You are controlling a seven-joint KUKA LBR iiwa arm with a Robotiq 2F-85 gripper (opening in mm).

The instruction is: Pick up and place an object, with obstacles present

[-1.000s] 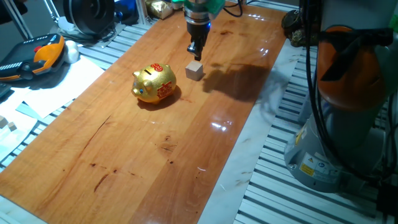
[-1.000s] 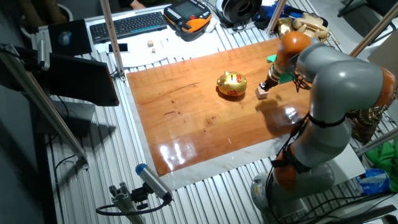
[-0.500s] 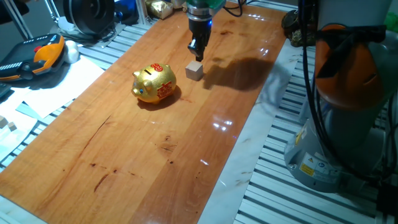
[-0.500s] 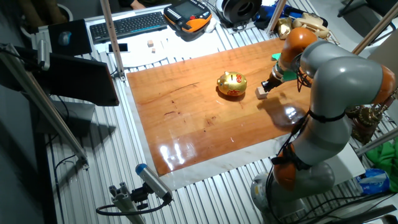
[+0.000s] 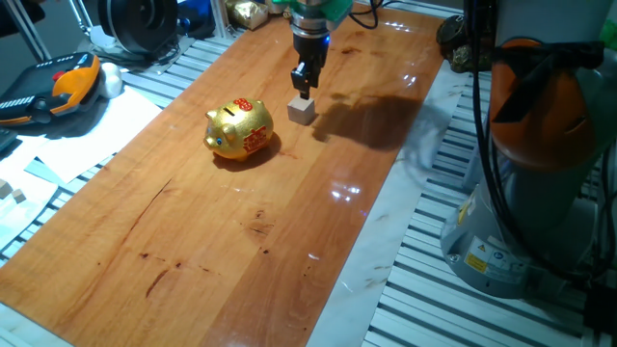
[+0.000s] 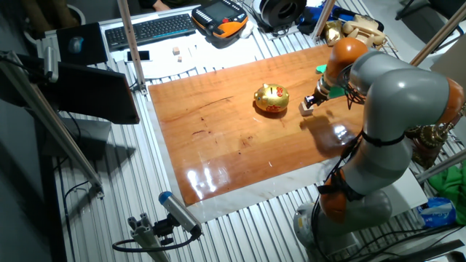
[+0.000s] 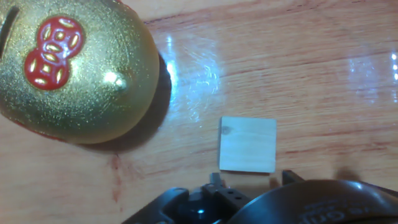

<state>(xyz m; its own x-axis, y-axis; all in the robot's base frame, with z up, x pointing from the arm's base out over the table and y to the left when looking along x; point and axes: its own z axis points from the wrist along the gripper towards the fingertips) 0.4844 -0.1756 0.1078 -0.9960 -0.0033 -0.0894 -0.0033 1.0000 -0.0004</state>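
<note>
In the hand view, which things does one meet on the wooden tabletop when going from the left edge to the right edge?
Golden piggy bank → small wooden cube. They lie apart, with bare wooden tabletop between them and to the right of the cube.

The cube (image 7: 247, 144) sits on the tabletop (image 5: 289, 212) just ahead of the gripper (image 5: 305, 85), clear of the jaws. The piggy bank (image 7: 68, 68) stands beyond it, to the left, apart.
</note>
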